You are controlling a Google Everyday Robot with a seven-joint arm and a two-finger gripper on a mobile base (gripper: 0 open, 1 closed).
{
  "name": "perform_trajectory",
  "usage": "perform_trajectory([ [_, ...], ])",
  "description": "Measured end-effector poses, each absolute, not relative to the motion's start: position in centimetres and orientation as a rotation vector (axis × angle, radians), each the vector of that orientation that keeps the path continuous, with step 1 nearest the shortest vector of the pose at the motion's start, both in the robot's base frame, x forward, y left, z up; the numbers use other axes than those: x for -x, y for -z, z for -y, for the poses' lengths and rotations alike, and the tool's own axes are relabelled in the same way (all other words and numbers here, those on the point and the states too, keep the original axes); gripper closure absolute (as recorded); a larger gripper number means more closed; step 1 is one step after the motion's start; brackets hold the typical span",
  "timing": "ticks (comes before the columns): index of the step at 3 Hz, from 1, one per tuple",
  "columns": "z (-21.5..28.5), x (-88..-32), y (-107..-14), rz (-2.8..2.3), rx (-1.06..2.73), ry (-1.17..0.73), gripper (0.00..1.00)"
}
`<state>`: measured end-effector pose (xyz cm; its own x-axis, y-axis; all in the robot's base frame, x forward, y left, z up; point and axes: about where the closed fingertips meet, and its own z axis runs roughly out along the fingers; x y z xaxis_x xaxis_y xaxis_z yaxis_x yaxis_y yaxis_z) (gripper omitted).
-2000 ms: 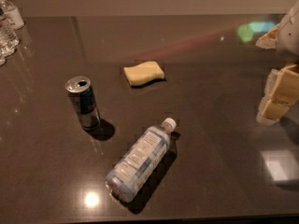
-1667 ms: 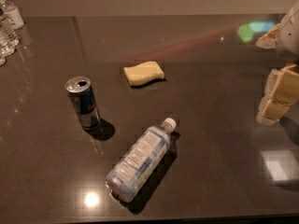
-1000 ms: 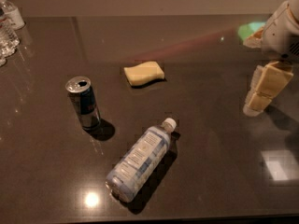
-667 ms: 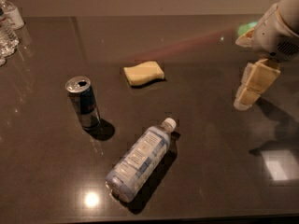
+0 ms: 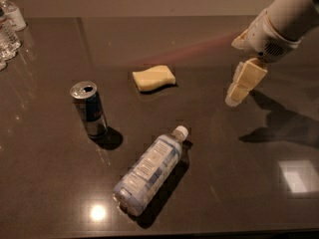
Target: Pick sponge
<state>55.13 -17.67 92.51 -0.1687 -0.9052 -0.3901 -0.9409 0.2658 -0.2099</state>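
The cream-yellow blocky gripper (image 5: 234,96), spread fully open, is hovering over the dark glossy table (image 5: 249,193), the flat pale-yellow foam sponge (image 5: 154,77) lying well apart to its left.

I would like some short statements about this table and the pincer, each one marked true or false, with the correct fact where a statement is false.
1. The sponge lies flat on the table, apart from the pincer. True.
2. The can lies on its side. False: it stands upright, with its opened top showing.
3. The water bottle stands upright beside the can. False: it lies on its side, nearer to the camera than the sponge.
4. The pincer hangs above the table toward the picture's right of the sponge and holds nothing. True.
5. More bottles stand at the far left corner of the table. True.
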Motion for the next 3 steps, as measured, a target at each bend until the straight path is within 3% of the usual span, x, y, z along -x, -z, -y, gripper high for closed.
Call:
perform_trajectory([
  [3,9.0,-60.0,-87.8,-2.011,1.706,-0.297,0.0],
])
